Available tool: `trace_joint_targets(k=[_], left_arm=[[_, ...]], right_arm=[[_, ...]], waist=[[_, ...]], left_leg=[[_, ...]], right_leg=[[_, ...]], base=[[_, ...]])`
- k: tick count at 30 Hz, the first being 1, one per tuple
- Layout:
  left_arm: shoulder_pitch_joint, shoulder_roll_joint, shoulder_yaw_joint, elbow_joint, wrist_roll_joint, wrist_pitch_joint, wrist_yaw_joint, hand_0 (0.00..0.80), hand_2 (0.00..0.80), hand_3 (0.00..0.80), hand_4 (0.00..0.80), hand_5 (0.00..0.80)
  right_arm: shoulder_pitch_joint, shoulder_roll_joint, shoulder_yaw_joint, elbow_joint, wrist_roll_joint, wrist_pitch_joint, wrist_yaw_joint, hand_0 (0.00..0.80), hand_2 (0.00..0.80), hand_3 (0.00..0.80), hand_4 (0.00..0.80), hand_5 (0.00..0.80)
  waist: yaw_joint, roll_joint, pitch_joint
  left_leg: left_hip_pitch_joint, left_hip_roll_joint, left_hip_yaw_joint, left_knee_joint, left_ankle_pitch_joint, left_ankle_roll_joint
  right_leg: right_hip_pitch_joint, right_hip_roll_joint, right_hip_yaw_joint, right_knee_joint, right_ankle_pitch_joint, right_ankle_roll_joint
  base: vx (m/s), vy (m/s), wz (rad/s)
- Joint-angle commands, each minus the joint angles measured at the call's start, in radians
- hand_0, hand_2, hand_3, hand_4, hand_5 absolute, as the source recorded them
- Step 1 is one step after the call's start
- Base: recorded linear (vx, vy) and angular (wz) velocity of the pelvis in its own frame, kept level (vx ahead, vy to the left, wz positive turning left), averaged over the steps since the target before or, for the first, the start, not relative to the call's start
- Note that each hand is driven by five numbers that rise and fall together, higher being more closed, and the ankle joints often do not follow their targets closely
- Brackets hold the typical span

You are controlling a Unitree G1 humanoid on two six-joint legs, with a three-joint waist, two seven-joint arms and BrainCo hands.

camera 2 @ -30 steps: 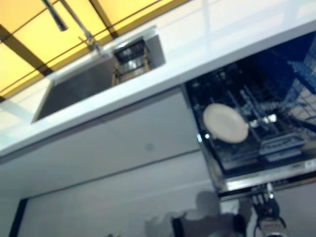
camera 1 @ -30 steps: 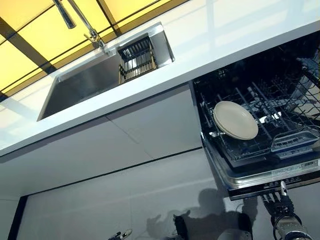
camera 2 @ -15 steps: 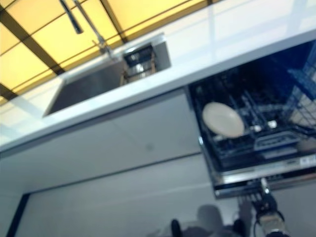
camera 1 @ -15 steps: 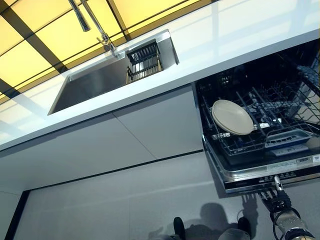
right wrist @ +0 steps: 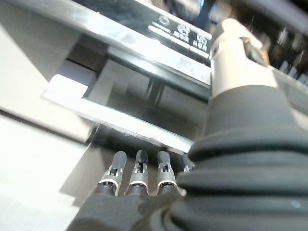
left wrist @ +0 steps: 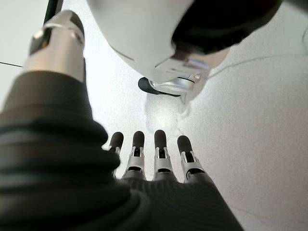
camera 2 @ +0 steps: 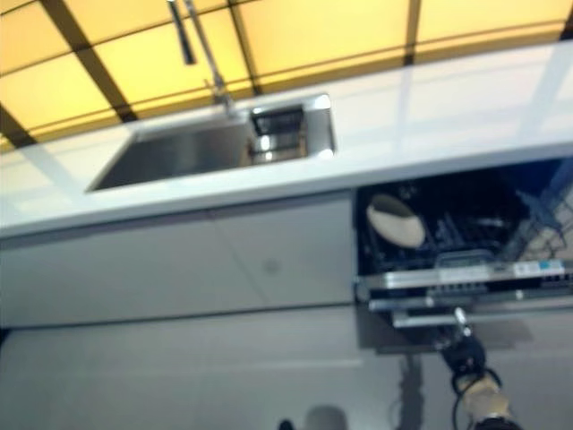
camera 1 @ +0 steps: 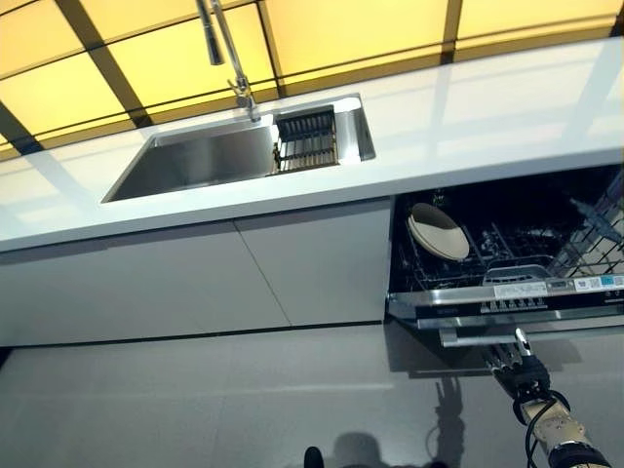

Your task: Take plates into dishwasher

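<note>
My view tipped up. The round cream plate [camera 1: 437, 231] now sits deeper in the dark dishwasher rack [camera 1: 507, 255], at 3 o'clock. My right hand [camera 1: 527, 375] pushes underneath, fingers [right wrist: 139, 169] straight; my left hand [left wrist: 154, 166] hangs loose.

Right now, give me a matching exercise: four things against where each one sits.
Things:
1. plate
2. right hand
3. dish rack
4. faucet

Places:
A. in the sink's right end
B. rising behind the sink
C. upright in the dishwasher's rack
D. under the dishwasher's door edge, fingers straight

Pairs: 1-C, 2-D, 3-A, 4-B
</note>
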Motion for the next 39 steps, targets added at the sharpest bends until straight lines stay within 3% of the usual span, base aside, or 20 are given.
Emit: trace_joint_targets(k=[1, 13, 18, 22, 25, 34, 39], left_arm=[[-0.026, 0.076, -0.003, 0.021, 0.048, -0.001, 0.011, 0.0, 0.0, 0.0, 0.0, 0.0], [-0.01, 0.096, 0.011, 0.058, 0.067, -0.034, 0.001, 0.0, 0.0, 0.0, 0.0, 0.0], [-0.041, 0.087, 0.01, 0.101, 0.037, -0.047, -0.009, 0.0, 0.0, 0.0, 0.0, 0.0], [-0.062, 0.075, 0.017, 0.114, 0.018, -0.055, -0.009, 0.0, 0.0, 0.0, 0.0, 0.0], [-0.076, 0.06, 0.02, 0.114, 0.009, -0.061, 0.0, 0.0, 0.0, 0.0, 0.0, 0.0], [-0.108, 0.033, 0.042, 0.153, 0.044, -0.051, 0.009, 0.0, 0.0, 0.0, 0.0, 0.0], [-0.104, 0.021, 0.054, 0.161, 0.065, -0.044, 0.011, 0.0, 0.0, 0.0, 0.0, 0.0]], right_arm=[[-0.287, -0.009, -0.035, -0.133, 0.01, -0.073, 0.119, 0.0, 0.0, 0.0, 0.0, 0.0], [-0.227, 0.025, -0.031, -0.045, -0.027, -0.037, 0.12, 0.0, 0.0, 0.0, 0.0, 0.0], [-0.192, 0.033, 0.005, 0.046, -0.212, 0.004, 0.071, 0.0, 0.0, 0.0, 0.0, 0.0], [-0.12, 0.048, 0.041, 0.155, -0.433, 0.034, 0.064, 0.0, 0.0, 0.0, 0.0, 0.0], [-0.038, 0.082, 0.062, 0.274, -0.512, 0.069, 0.09, 0.0, 0.0, 0.0, 0.0, 0.0], [0.126, 0.253, 0.103, 0.411, -0.542, 0.059, 0.077, 0.0, 0.0, 0.0, 0.0, 0.0], [0.162, 0.287, 0.124, 0.443, -0.615, 0.048, 0.084, 0.0, 0.0, 0.0, 0.0, 0.0]], waist=[[0.05, -0.054, -0.073], [0.052, -0.083, -0.14], [0.045, -0.102, -0.181], [0.037, -0.118, -0.201], [0.038, -0.128, -0.216], [0.02, -0.145, -0.254], [0.013, -0.142, -0.269]], left_leg=[[-0.001, 0.029, 0.015, 0.126, -0.08, 0.021], [0.06, 0.051, 0.013, -0.062, -0.007, 0.01], [0.057, 0.056, 0.014, -0.173, 0.038, -0.006], [0.031, 0.052, 0.014, -0.185, 0.044, -0.013], [0.015, 0.057, 0.015, -0.185, 0.046, -0.015], [0.035, 0.065, 0.024, -0.185, 0.037, -0.009], [0.049, 0.068, 0.026, -0.185, 0.032, -0.01]], right_leg=[[0.017, 0.026, 0.0, 0.099, -0.044, -0.092], [0.065, 0.069, 0.018, -0.073, 0.032, -0.06], [0.058, 0.09, 0.024, -0.194, 0.093, -0.046], [0.046, 0.099, 0.027, -0.25, 0.131, -0.037], [0.03, 0.106, 0.026, -0.257, 0.137, -0.037], [0.048, 0.119, 0.028, -0.257, 0.125, -0.047], [0.061, 0.118, 0.029, -0.257, 0.119, -0.044]], base=[[0.061, -0.029, 0.15], [0.042, -0.042, 0.08], [-0.017, -0.025, -0.02], [-0.031, -0.018, -0.09], [-0.043, -0.022, -0.03], [0.011, 0.005, 0.0], [0.024, 0.012, 0.0]])
